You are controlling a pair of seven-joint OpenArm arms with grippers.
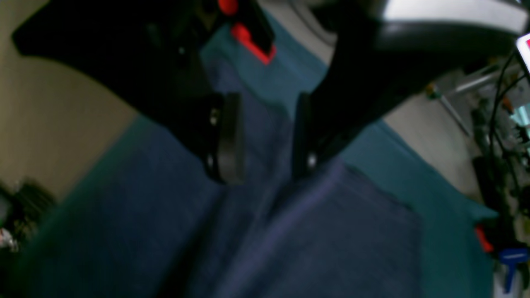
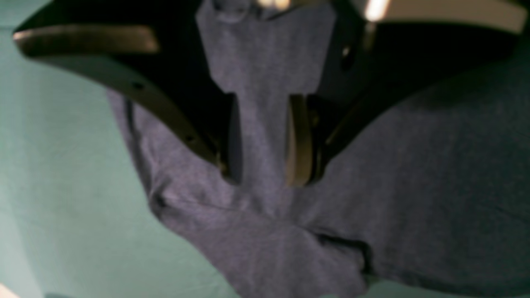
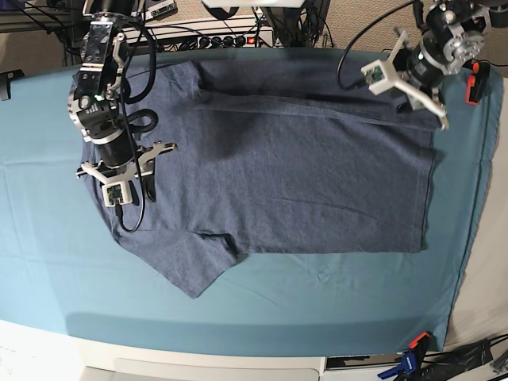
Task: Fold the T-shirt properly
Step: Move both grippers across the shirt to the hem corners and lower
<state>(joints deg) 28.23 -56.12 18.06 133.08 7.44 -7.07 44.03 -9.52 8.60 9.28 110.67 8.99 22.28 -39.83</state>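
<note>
Because it is soft, limp cotton, the T-shirt (image 3: 294,171) will likely sag and wrinkle unless pinched at a hem or sleeve edge. Both sets of jaws stand parted and grasp nothing: the right gripper (image 2: 265,140) over its left part, the left gripper (image 1: 267,140) over its far right part. Beyond them it spreads, rumpled, across the teal cloth (image 3: 317,317).
</note>
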